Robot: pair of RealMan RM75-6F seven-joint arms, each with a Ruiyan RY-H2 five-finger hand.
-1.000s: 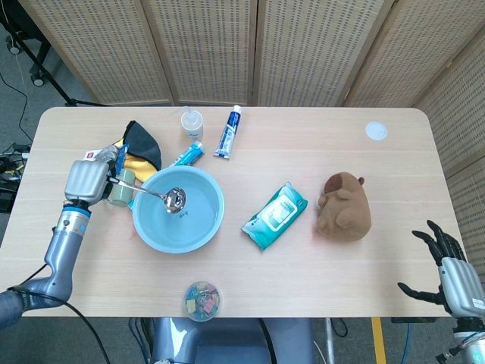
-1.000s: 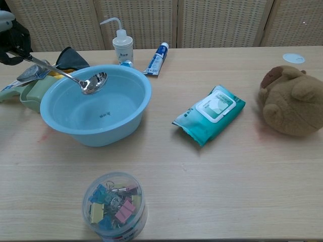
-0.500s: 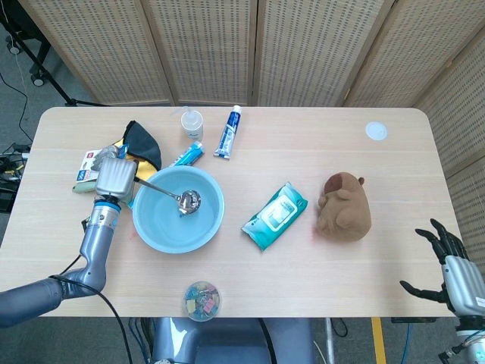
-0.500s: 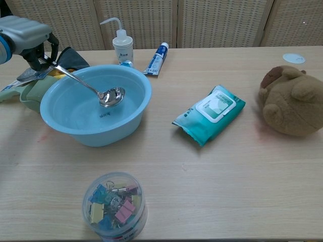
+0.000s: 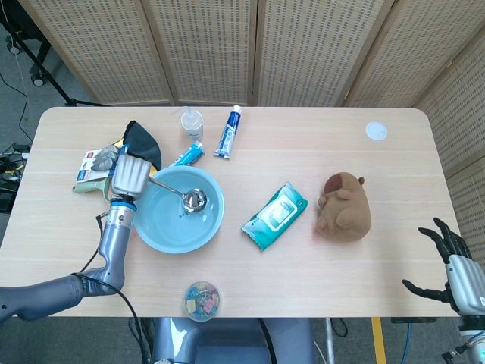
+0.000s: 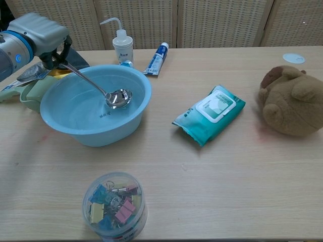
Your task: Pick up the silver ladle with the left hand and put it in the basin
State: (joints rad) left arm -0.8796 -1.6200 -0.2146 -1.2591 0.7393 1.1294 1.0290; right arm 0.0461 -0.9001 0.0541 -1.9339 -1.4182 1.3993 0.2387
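Since a second ago the left hand (image 5: 129,176) has come in from the basin's 9 o'clock side to its 10 o'clock rim, and the silver ladle (image 5: 182,194) has travelled with it, the bowl now further toward the basin's 3 o'clock side and lower; the light blue basin (image 5: 156,234) has not shifted; the hand grips the top of the handle, its dark fingers (image 6: 59,56) curled around the shaft just under the grey palm, so the ladle slants down and away from them toward 4 o'clock, bowl end deep inside the basin; whether the bowl touches the basin floor cannot be told; in the chest view the left hand (image 6: 42,32) sits over the rim and the ladle (image 6: 117,98) shows its bowl near the far inner wall of the basin (image 6: 96,135); the right hand (image 5: 455,265) hangs off the table's 4 o'clock corner, fingers spread and holding nothing; at the basin's 3 o'clock lies a teal wipes pack (image 5: 274,215), beyond it a brown plush toy (image 5: 345,205); at 6 o'clock stands a clear tub of binder clips (image 5: 201,299); at 12 o'clock a toothpaste tube (image 5: 227,131).
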